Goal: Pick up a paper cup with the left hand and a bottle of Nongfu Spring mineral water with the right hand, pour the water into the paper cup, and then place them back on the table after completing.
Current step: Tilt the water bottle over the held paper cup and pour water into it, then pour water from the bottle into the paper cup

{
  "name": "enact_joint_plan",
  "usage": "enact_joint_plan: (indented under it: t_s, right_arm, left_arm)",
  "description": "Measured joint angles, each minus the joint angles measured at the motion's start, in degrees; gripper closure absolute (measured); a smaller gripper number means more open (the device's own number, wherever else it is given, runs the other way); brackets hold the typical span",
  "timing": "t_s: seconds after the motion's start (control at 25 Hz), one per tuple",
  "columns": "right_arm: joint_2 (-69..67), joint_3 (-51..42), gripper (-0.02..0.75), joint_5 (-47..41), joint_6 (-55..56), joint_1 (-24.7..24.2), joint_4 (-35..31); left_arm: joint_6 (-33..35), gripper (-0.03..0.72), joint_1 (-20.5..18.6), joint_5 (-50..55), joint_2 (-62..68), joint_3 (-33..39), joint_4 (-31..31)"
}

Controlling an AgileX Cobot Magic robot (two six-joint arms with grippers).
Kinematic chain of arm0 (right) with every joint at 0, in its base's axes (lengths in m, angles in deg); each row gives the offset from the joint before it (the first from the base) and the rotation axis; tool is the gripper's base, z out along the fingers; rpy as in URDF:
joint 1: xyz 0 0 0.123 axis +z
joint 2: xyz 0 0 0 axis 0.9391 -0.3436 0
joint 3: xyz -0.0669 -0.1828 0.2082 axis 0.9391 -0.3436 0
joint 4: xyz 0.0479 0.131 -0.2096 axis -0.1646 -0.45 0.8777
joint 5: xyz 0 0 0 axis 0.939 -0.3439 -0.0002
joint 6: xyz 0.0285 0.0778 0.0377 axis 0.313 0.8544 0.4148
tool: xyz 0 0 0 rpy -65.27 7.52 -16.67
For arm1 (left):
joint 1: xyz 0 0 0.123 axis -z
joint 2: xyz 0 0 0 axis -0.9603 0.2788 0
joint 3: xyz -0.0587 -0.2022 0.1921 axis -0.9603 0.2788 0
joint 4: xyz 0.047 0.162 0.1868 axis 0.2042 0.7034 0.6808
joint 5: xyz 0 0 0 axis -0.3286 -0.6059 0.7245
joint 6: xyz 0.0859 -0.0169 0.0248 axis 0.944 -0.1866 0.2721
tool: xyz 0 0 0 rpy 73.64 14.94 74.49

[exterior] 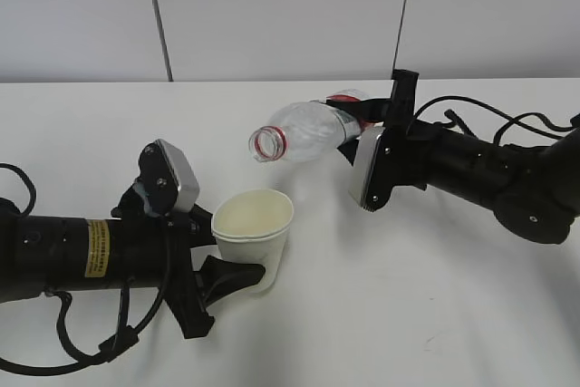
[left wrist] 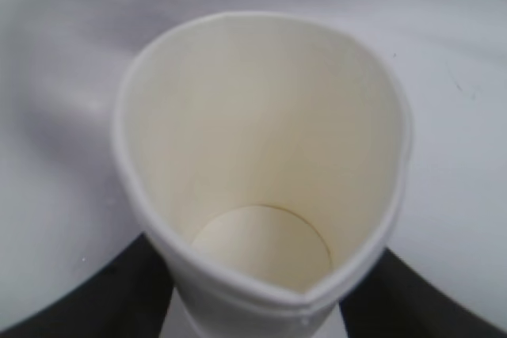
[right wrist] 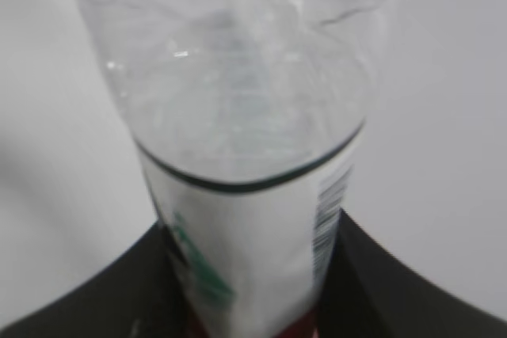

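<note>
Left hand [exterior: 237,271]: pinching the paper cup [exterior: 254,235] low on its wall, black fingers [left wrist: 95,294] pressed in from both sides. Cup upright, mouth open upward, rim squeezed out of round into a pinched oval in the left wrist view. Inside of cup pale cream, round bottom [left wrist: 261,247] plainly visible; whether any water lies in it cannot be told. Behind the fingers, grey camera block [exterior: 169,177] on top of the wrist and yellow sticker [exterior: 97,247] further back on the black arm. Cup base close above or on the white table [exterior: 381,314]; contact cannot be told.

Right hand [exterior: 362,138]: clamped on the bottle [exterior: 304,133] around its labelled lower body, black fingers [right wrist: 380,282] on either side of the white label [right wrist: 245,251] in the right wrist view. Bottle tipped nearly level, clear body reaching out ahead of the fingers, open mouth with its red ring [exterior: 265,143] at the far end, pointing toward the left hand. Bottle mouth above the cup and a little beyond its rim on the far side, not touching it. No stream visible between mouth and cup; clear upper body crumpled and blurred, liquid level impossible to read. White-grey side plate [exterior: 368,169] just behind the grip, loose cables [exterior: 507,120] trailing back along the arm.
</note>
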Motion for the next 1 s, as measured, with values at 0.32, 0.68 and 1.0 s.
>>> enact_joint_plan:
  t_s: [0.32,0.68,1.0]
  right_arm:
    - [0.0,0.0,0.439,1.7,-4.6,0.0,-2.5]
    - [0.0,0.0,0.440,1.7,-8.8,0.0,-2.5]
    - [0.0,0.0,0.444,1.7,-13.7,0.0,-2.6]
  left_arm:
    - [0.0,0.295,0.0,-0.1,0.0,0.0,-0.2]
    - [0.0,0.295,0.0,-3.4,0.0,0.0,-0.3]
    - [0.0,0.295,0.0,-3.4,0.0,0.0,-0.3]
